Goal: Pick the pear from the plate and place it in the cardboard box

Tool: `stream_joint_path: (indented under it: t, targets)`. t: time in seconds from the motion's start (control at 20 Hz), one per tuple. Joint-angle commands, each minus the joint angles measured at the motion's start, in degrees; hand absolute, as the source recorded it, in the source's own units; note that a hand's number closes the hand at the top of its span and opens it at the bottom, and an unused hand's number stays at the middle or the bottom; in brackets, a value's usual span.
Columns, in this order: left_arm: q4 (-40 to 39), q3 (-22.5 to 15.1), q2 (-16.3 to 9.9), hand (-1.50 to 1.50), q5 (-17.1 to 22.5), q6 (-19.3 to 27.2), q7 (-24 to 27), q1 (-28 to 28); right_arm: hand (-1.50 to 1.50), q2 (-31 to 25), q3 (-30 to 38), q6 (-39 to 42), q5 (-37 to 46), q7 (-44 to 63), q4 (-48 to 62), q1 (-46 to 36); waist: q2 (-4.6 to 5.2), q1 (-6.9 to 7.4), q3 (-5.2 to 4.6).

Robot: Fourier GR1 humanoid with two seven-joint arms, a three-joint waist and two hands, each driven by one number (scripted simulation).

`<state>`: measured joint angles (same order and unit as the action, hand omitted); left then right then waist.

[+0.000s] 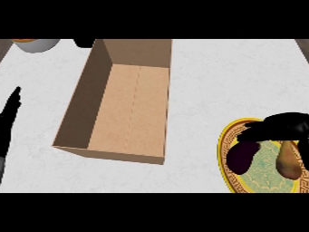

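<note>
**Grasp phase: right hand over the plate, pear not lifted yet**

Right hand [284,127] is at the plate's upper edge, fingers stretched out to the left above the pear [289,159]. They don't look clamped on it; the pear's tip is hidden under the hand. Pear lies on the plate [229,176], brown, long axis running away from the hand, just beside a dark purple item [242,156] (looks like an eggplant, also on the plate and close to the fingers).

Cardboard box [120,113] sits well to the left of the plate on the counter [217,77], open top, nothing inside. Left hand [3,124] rests at the left edge, fingers straight, not involved. A bowl [35,44] shows at the top-left edge.

Judgement: we're at pick, transfer not begun. Next move calls for confirming closure on the pear only, not catching the purple neighbour, then a lift that takes it above the plate rim and the box's near wall before carrying left.
</note>
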<state>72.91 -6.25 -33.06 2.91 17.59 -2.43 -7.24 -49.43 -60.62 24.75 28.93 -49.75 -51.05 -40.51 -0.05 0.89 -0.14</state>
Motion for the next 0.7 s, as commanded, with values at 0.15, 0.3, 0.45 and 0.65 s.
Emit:
stream_joint_path:
  t: [0.15, 0.3, 0.45, 0.65]
  targets:
    - [2.3, 1.1, 0.1, 0.00, -0.4, -0.8, 1.0, 2.9, -1.50, 3.0, -2.1, 7.1, 2.0, -0.4, 2.3, 1.1, 0.12, 0.07, 0.13]
    - [3.5, 0.7, 1.4, 0.00, -1.5, 0.5, -0.4, 3.0, -1.50, 3.1, -1.4, 10.1, 1.0, 1.6, -0.7, -0.8, -0.04, -0.17, 0.12]
    - [1.4, 3.2, -0.3, 0.00, 0.0, -2.6, 1.5, 2.0, 1.50, 4.7, 1.2, -2.2, 1.2, 0.4, 1.6, 4.3, 0.06, -0.51, 0.16]
    - [1.6, 1.2, 2.3, 0.00, -3.0, -0.3, -0.6, 1.5, 1.50, 8.0, 4.0, -5.9, 1.8, 0.1, 6.3, 3.6, 0.25, -0.27, 0.18]
